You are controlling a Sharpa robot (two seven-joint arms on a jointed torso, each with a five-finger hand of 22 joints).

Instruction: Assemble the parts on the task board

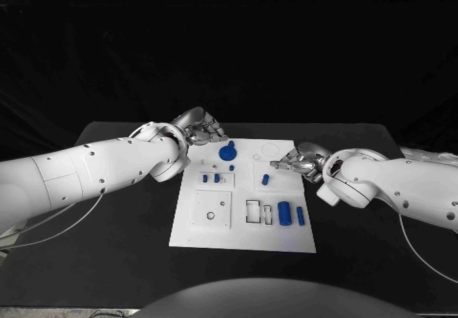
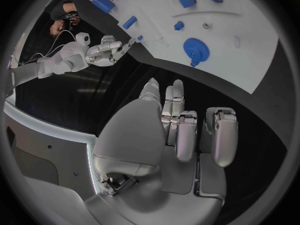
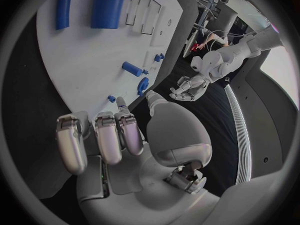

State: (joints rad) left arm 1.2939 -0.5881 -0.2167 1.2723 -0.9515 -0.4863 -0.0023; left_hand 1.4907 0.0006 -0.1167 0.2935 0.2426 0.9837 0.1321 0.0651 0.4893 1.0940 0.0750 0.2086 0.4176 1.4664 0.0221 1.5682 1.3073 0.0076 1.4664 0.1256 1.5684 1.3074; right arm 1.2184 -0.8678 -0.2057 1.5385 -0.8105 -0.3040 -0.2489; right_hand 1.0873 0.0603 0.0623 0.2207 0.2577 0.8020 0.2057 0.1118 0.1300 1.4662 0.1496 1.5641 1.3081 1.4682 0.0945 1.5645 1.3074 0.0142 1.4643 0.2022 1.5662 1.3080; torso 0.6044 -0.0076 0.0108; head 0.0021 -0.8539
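Left hand (image 1: 198,127) curled, right hand (image 1: 296,161) beside task board (image 1: 239,232)

A robotics lab or test cell: a black table (image 1: 114,258) stands against black drapes (image 1: 229,59), with a white task board (image 1: 243,232) at its middle bearing blue parts (image 1: 227,153). Beyond the table, the right wrist view shows metal-framed equipment (image 3: 212,5).

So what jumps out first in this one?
The white task board at the centre of the black table, dotted with blue parts: a blue gear near its far edge and two blue cylinders near its right edge. Both hands hover empty: the left hand at the far left corner, the right hand at the right edge.
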